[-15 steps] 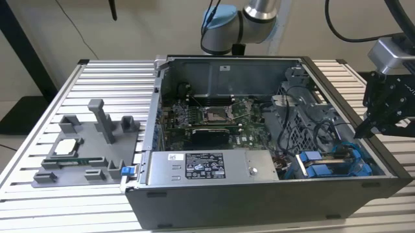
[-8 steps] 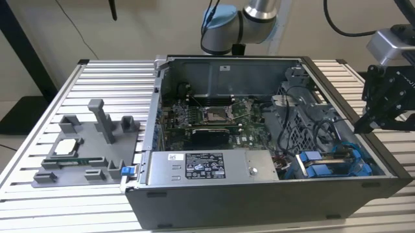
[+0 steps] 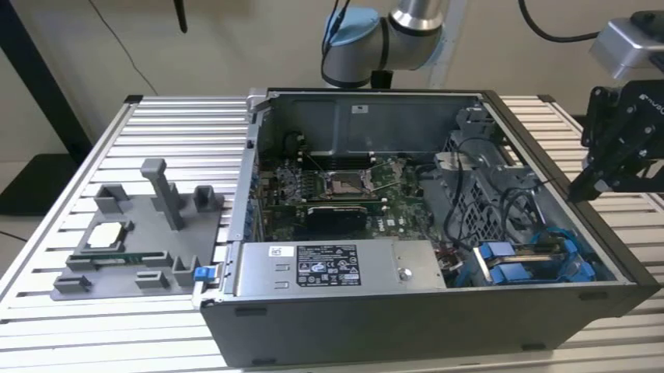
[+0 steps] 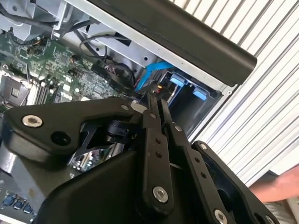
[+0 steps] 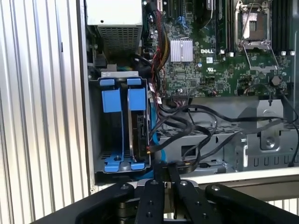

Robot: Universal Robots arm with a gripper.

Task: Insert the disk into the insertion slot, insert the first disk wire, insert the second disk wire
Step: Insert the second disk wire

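Near the insertion slot, the gripper hangs with jaws closed on a black cable.

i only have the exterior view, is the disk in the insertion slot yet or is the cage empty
Observer: In the first wrist view the disk sits edge-on in one bay of the drive cage. The neighbouring bay looks empty.
Operator: ok and the gripper, open or shut, holding anything
Observer: In both wrist views the gripper is shut and holds a black cable. It hangs outside the case, short of the cage.
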